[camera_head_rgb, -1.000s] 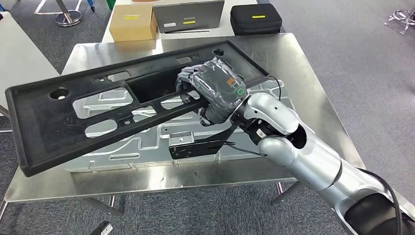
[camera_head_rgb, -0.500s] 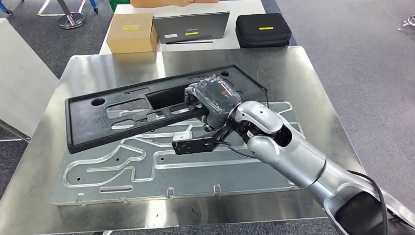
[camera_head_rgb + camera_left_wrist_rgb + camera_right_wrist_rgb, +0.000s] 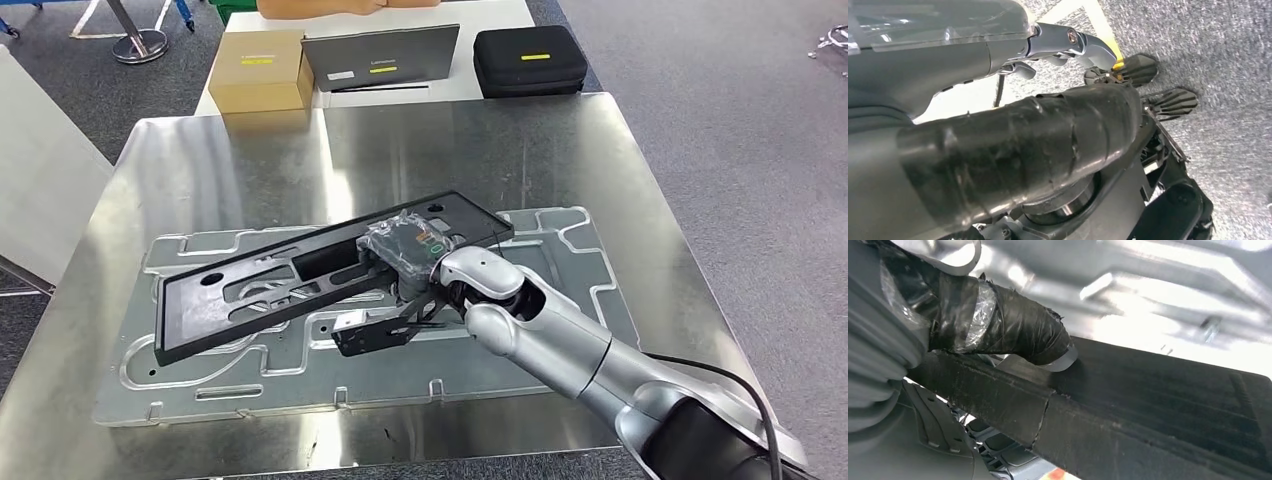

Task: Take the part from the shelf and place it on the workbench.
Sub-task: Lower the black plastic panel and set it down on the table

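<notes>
The right hand (image 3: 405,250) grips the long black part (image 3: 290,280) over the metal plate (image 3: 560,290) on the workbench (image 3: 400,140), while the left hand's (image 3: 998,145) fingers are empty.

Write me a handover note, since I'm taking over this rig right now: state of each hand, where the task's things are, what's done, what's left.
Right hand: grips a bar of the black plastic part, thumb pressed on it.
Left hand: holds nothing, hangs over the grey floor.
Part: off the shelf, tilted low over the metal fixture plate on the steel workbench; whether its left end touches is unclear.
Done: pickup and carry.
Left: set the part flat, release, withdraw.
Beyond the bench: cardboard box, laptop, black case.
</notes>
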Robot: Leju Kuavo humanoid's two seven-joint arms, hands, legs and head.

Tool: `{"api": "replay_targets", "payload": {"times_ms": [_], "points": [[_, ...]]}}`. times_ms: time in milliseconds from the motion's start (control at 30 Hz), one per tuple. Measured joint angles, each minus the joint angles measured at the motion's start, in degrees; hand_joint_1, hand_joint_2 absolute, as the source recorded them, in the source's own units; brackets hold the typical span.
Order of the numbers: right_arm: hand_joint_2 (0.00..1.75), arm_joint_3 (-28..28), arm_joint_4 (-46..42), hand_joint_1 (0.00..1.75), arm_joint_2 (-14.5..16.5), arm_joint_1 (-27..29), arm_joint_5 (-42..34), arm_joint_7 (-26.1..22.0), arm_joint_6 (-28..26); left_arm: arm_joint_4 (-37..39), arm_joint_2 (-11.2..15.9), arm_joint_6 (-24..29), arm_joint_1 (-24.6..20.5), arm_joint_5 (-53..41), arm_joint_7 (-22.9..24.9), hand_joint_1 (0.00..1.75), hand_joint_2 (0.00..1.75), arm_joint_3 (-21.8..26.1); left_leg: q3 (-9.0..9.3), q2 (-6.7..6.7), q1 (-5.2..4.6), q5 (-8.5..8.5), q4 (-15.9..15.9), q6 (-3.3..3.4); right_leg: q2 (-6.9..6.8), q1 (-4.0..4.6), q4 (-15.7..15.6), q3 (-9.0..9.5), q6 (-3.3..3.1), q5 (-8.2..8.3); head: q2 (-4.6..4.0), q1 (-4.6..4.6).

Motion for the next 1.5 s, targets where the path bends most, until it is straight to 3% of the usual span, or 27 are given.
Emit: {"api": "replay_targets", "payload": {"times_ms": [367,500,833,967,1500], "points": [[1.75,4.93,6.33,1.75,3.56,0.85,-0.39,-0.92,3.75,-0.57,0.33,-2.24,0.38,1.12,0.37,0.0,0.0,1.05,0.59,-0.01,-0.01,0.0,0.05,0.0,-0.03,-0.15,-0.01,0.64,0.0,-0.01,0.0,0.0],[0.0,6.35,9.23,0.0,4.69,-0.14,-0.25,0.76,5.32,-0.86,0.44,-2.45,0.4,1.46,0.84,0.0,1.75,1.45,0.75,0.0,-0.06,-0.02,0.06,0.01,-0.04,-0.17,-0.05,0.84,0.01,-0.02,0.0,0.0],[0.0,7.02,18.86,0.0,6.16,-2.08,0.01,3.36,3.42,-1.22,0.78,-2.47,0.49,2.35,2.11,0.0,1.75,2.63,1.11,-0.01,-0.16,-0.02,0.09,0.01,-0.11,-0.28,-0.14,1.31,0.03,-0.01,0.0,-0.01],[0.0,7.04,20.31,0.0,6.39,-2.24,0.01,3.35,3.37,-1.22,0.78,-2.28,0.52,2.52,2.35,0.0,0.0,2.83,1.14,-0.01,-0.16,-0.02,0.09,0.01,-0.1,-0.28,-0.19,1.36,0.03,-0.01,0.0,0.0],[0.0,7.04,21.74,0.0,7.41,-2.64,0.19,2.67,1.64,-1.65,0.78,-0.91,0.57,2.1,3.06,0.0,0.0,3.64,1.17,0.02,-0.12,-0.02,-0.22,-0.04,0.04,-0.09,-0.55,1.41,0.09,0.02,0.0,-0.01]]}}
